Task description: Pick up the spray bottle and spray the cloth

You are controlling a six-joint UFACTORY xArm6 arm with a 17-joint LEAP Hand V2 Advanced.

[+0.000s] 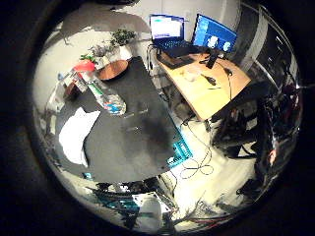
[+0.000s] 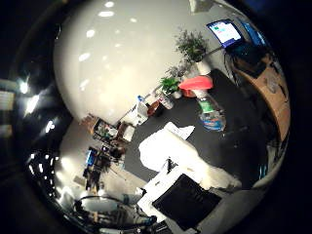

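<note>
- Black table (image 1: 142, 142) fills the workspace; wooden desk with monitors (image 1: 206, 83) stands beside it.
- Spray bottle (image 1: 101, 91), clear with red trigger head, stands toward one end of the table, near a round wooden board (image 1: 113, 70).
- White cloth (image 1: 76, 135) lies crumpled near a table edge, just beside the bottle, apart from it.
- Hand (image 2: 187, 185) high above, holding nothing; whether fingers are curled, cannot tell.
- Step: approach, likely. Next: descend to bottle, wrap fingers round body.

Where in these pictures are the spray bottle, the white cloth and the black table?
spray bottle (image 1: 106, 96), little finger side palm view, on its clear body.
white cloth (image 1: 75, 133), little finger side palm view, on its middle.
black table (image 1: 133, 142), little finger side palm view, on bare top.
</note>
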